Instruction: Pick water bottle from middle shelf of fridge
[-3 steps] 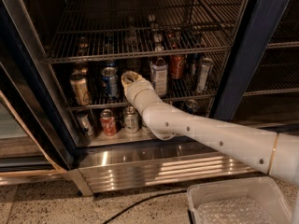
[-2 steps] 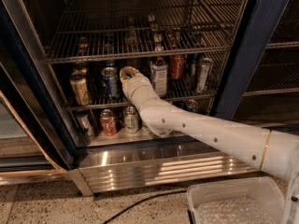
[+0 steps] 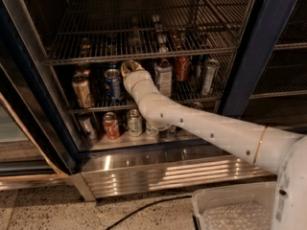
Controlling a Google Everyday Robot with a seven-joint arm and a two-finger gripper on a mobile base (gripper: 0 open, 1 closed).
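The gripper (image 3: pixel 128 67) is inside the fridge (image 3: pixel 254 47), up near the top of the space above the middle shelf (image 3: pixel 98 109). It is a little left of the middle of that shelf. Its shut jaws point into the back, so it is not possible to tell if they hold anything.

The gripper sits between a blue can (image 3: pixel 113 84) on its left and a bottle with a big white label (image 3: pixel 163 78) on its right. It is just beside both. The water bottle cannot be picked out for sure. The gripper covers the spot between the can and the labelled bottle.

Near the left edge of the middle shelf stands a tan can (image 3: pixel 82 91). Past the labelled bottle, toward the right edge, there is a red can (image 3: pixel 182 68) and then a tall silver can (image 3: pixel 209 75).

The white arm (image 3: pixel 201 128) comes in from the bottom right and bends up onto the shelf.

Under the middle shelf, on the fridge's steel floor, stand another red can (image 3: pixel 111 126) and a silver can (image 3: pixel 134 122). Above the gripper is a higher wire rack (image 3: pixel 72 59) with some drinks below showing through it.

Below the door is a ribbed shiny panel (image 3: pixel 182 174). A white bin (image 3: pixel 230 195) stands at the bottom right, and a dark cable (image 3: pixel 144 207) lies on the ground.
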